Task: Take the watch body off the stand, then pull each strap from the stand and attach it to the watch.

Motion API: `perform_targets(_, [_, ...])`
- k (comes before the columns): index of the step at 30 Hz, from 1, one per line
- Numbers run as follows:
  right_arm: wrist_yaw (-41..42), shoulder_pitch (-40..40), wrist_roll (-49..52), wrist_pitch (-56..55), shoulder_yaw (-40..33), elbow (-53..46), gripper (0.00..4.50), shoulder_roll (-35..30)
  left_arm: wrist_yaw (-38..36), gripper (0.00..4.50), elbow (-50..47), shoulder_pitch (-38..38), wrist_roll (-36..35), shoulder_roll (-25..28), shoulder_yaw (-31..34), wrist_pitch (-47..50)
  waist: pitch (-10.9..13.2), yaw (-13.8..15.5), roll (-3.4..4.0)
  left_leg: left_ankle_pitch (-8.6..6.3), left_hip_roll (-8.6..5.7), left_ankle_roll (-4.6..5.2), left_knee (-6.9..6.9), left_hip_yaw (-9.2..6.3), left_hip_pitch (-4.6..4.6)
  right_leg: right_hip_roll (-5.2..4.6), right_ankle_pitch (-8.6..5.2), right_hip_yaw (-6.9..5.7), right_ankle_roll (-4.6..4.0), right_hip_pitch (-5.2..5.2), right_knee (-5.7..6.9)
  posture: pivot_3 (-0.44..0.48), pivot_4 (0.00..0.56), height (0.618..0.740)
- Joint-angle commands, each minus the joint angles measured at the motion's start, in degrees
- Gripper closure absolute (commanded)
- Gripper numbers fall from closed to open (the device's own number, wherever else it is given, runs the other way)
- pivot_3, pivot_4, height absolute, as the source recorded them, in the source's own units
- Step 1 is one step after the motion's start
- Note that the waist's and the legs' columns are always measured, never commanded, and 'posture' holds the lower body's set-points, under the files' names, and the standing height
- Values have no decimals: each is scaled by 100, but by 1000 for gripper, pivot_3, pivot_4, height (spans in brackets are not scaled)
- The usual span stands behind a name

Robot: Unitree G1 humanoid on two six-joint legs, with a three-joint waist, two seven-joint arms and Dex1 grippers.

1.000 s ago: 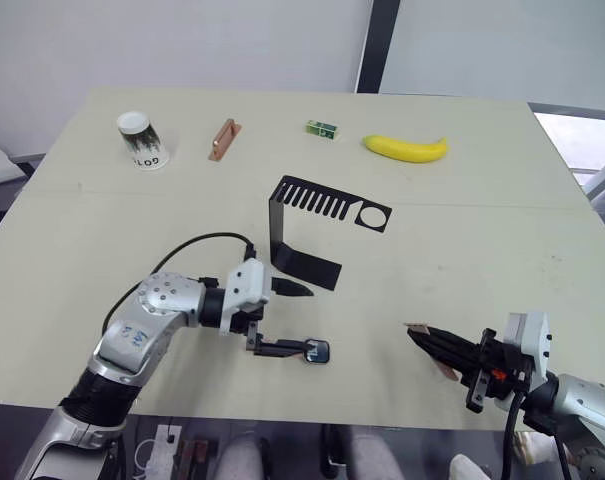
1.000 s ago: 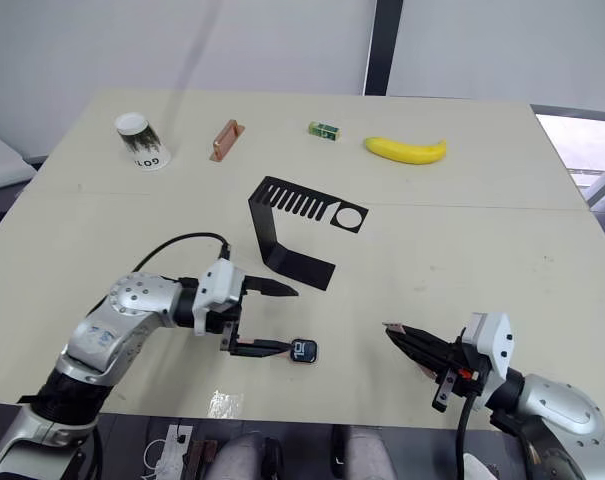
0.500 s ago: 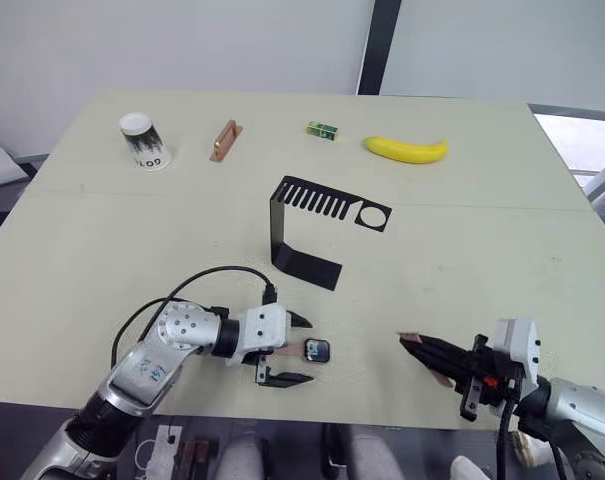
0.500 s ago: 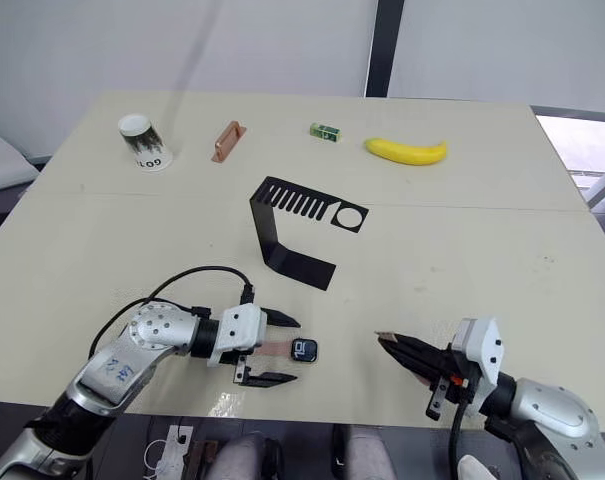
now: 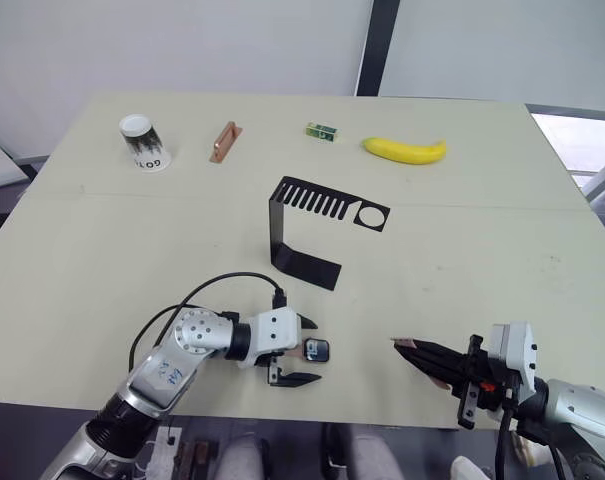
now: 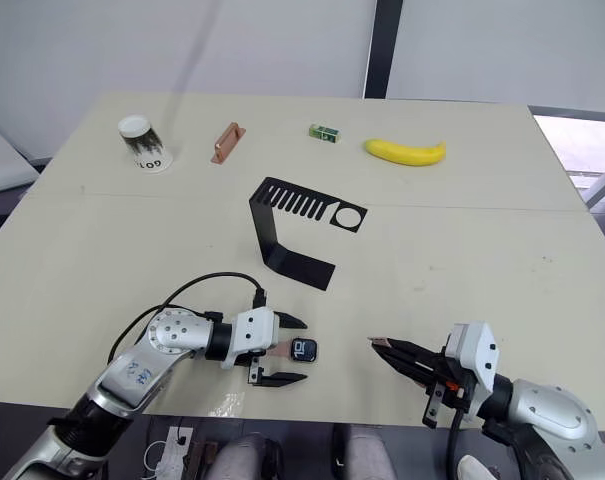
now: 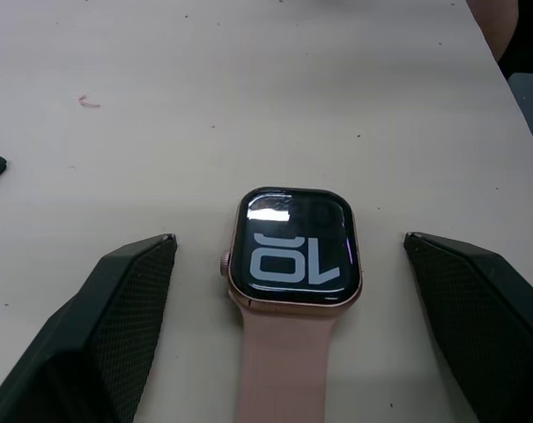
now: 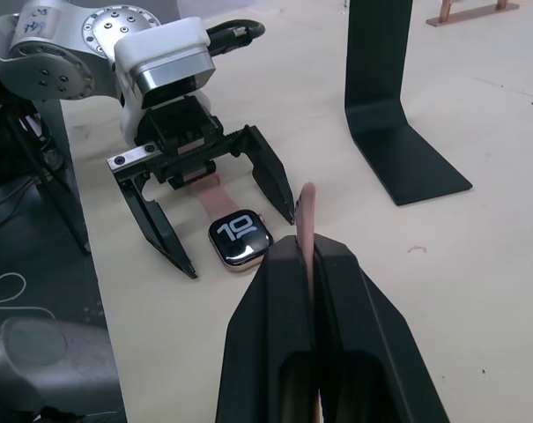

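1. Table (image 5: 502, 240) carries the stand (image 5: 302, 225), upright at centre with nothing on its slotted top plate.
2. Left gripper (image 5: 304, 352) sits at the near edge, fingers spread wide either side of the watch body (image 7: 294, 248).
3. Right gripper (image 8: 307, 251) is pinched on one pink strap (image 8: 307, 207).
4. Watch body lies flat, screen up, the other strap (image 7: 284, 366) attached.
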Motion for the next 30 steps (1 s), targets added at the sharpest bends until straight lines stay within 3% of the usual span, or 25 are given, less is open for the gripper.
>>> perform_targets(1, [-43,-22,78,14,-77,-189,4500,-32,37,25,162,148,147,15,-110,52,-1,-1,-1,0,0,1,0,0,2,0,0,0,0,4,-1,0,150,740])
perform_targets(2, [-61,-26,91,29,-91,-198,4500,-28,50,25,202,158,175,19,-115,32,-2,0,-2,0,0,1,0,0,4,0,0,0,0,5,-1,0,150,740])
perform_targets(5, [-89,-45,115,66,-116,-218,4500,-25,77,826,331,171,210,17,-118,40,-4,0,-2,0,0,1,-1,-1,6,0,0,0,0,7,-1,0,150,740])
perform_targets(9, [-121,-84,139,119,-121,-248,4500,-19,128,2631,580,202,283,14,-157,-21,-27,-6,-1,0,1,1,-1,-1,10,0,0,0,0,11,0,0,150,740])
perform_targets(10, [-138,-97,149,135,-114,-261,4500,-13,155,2906,677,217,319,7,-171,-73,-50,-7,-1,0,1,1,-1,-1,11,0,0,0,0,11,0,0,150,740])
perform_targets(16, [-219,-120,227,246,-89,-362,4500,7,262,2902,1064,304,413,19,-201,-304,-118,-13,-7,-21,5,26,-26,-2,81,2,-5,-1,-1,87,-30,0,150,740])
perform_targets(21, [-272,-128,188,232,-89,-425,4500,23,125,2902,929,166,11,-139,39,-439,-129,-3,-8,-25,7,24,-28,-2,87,2,-7,0,-1,94,-31,0,150,740])
perform_targets(24, [-393,-166,23,147,-91,-545,4500,34,-449,2902,600,-46,-899,-174,393,-91,-128,-15,-8,-22,7,18,-25,-2,83,2,-8,-1,-1,89,-30,0,150,740])
perform_targets(30, [-671,-286,-814,-336,27,-896,4500,72,-1173,2902,333,-773,-2858,-107,1074,2034,-123,-9,-7,-12,5,0,-15,-3,54,2,-11,-3,-1,61,-18,0,150,740])
